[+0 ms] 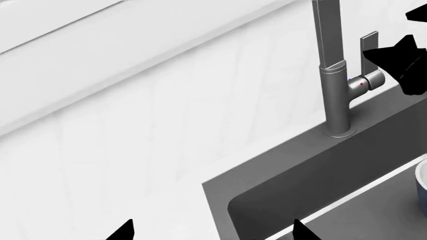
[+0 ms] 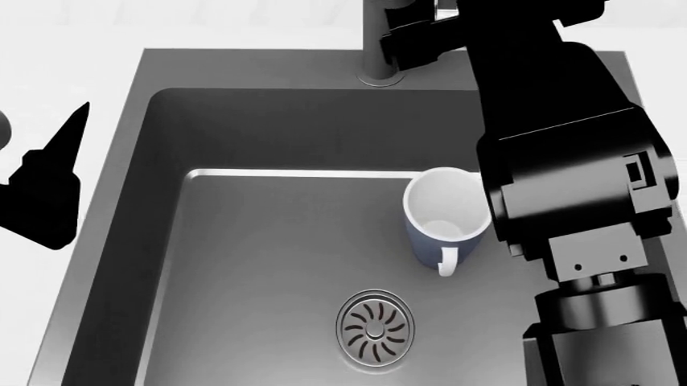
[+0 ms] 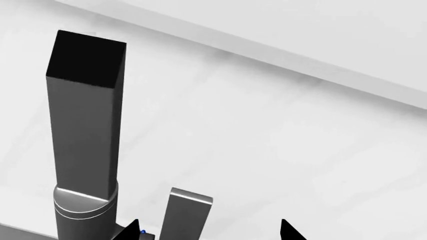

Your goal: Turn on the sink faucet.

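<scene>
Right gripper (image 3: 207,229) spread, straddling faucet (image 1: 331,75) lever (image 3: 185,215); left gripper (image 1: 210,230) spread; fingertips mostly cropped.

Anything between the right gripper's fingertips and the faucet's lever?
Nothing. In the right wrist view the black right gripper straddles the flat grey lever of the brushed grey metal sink faucet; only white backsplash behind.

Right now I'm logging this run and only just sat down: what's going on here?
The right gripper has reached the sink faucet, its open fingers straddling the flat lever handle. No water shows. The left gripper hangs over the sink rim, open and empty. A blue mug stands in the basin beside the drain.
</scene>
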You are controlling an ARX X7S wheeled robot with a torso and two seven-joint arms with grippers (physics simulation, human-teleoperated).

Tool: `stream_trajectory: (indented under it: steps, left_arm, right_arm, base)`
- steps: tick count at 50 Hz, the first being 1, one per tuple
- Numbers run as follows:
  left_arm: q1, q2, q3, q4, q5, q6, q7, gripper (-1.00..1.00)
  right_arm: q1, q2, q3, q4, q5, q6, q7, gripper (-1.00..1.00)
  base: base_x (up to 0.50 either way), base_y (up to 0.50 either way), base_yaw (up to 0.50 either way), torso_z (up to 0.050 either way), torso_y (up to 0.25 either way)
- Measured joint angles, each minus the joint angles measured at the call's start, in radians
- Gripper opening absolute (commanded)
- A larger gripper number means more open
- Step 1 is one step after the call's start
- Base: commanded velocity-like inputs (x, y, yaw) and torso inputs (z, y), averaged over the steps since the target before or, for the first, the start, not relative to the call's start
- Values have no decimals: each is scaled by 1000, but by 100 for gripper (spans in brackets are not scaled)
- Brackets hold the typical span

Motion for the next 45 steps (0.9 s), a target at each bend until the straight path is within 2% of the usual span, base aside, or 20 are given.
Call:
stream_trajectory:
  steps: [22, 33, 45]
  left_arm:
    - [6, -4, 16, 16, -9, 9, -5, 100]
    - [2, -10, 33, 27, -4, 7, -7, 100]
    - [3, -8, 48, 36, -6, 6, -15, 100]
  right_arm:
    - [51, -27, -24, 110, -13, -49, -14, 100]
    - [58, -27, -25, 123, 1, -62, -11, 100]
    - [49, -7, 3, 111, 28, -68, -1, 100]
  base:
    - [0, 0, 0, 0, 0]
    - [0, 0, 0, 26, -182]
    - [1, 0, 1, 2, -5]
